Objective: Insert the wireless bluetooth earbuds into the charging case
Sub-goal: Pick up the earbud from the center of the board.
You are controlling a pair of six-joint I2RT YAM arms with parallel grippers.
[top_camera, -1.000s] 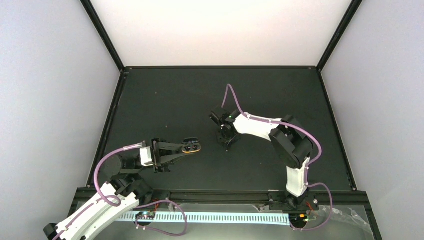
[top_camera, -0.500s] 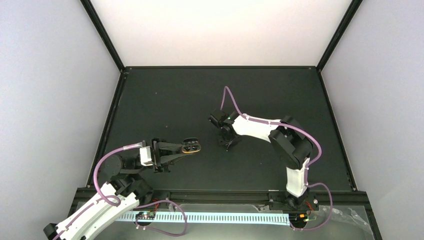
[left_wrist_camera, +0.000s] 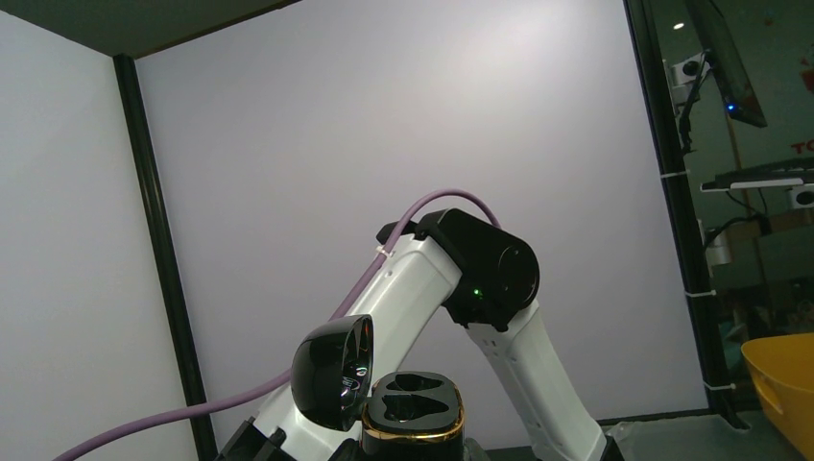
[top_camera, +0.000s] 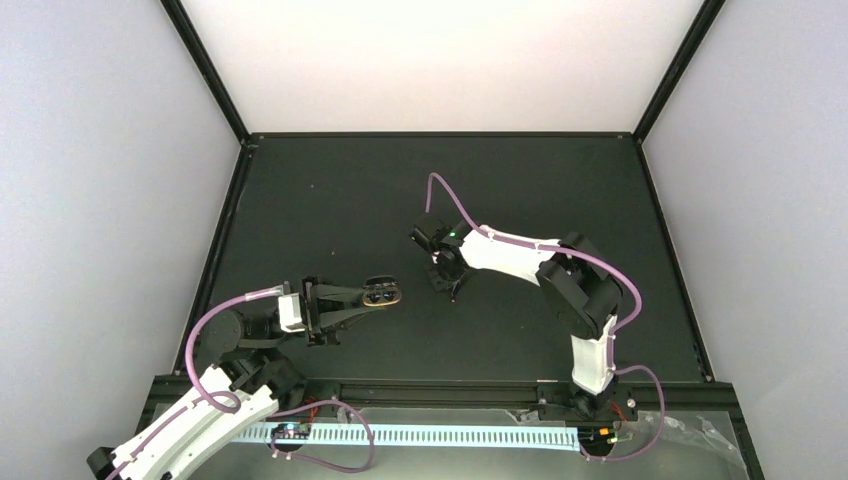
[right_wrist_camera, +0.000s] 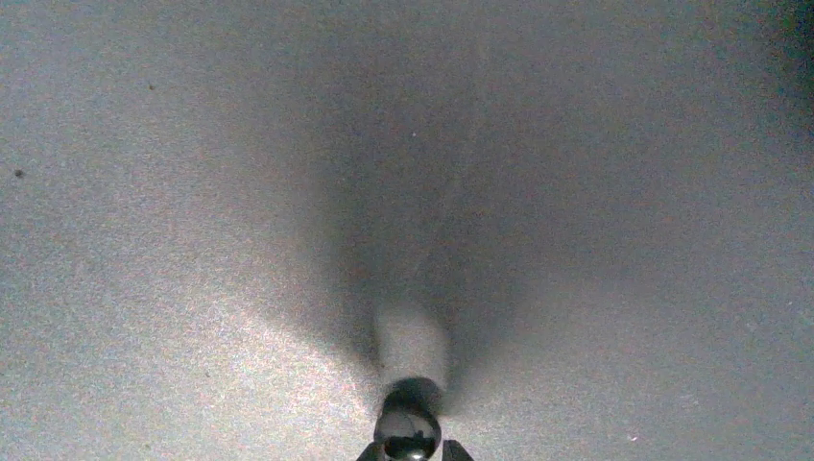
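The charging case (left_wrist_camera: 414, 411) is glossy black with a gold rim, not white. It stands upright with its lid (left_wrist_camera: 331, 372) swung open toward the back, and both sockets look empty. My left gripper (top_camera: 372, 297) is shut on the case (top_camera: 384, 294), holding it above the mat at centre left. Further right, my right gripper (top_camera: 446, 282) points down at the mat. In the right wrist view one tiny black glossy earbud (right_wrist_camera: 408, 430) sits between the fingertips of that gripper (right_wrist_camera: 410, 451), which press close on both sides. I see no other earbud.
A dark mat (top_camera: 380, 200) covers the table, bounded by a black frame (top_camera: 440, 134) and white walls. The right arm (left_wrist_camera: 461, 288) fills the middle of the left wrist view. A yellow bowl's edge (left_wrist_camera: 782, 384) shows at the far right there.
My right gripper has shifted a little left and toward the back, and its jaws have narrowed. The left arm and the case have not moved.
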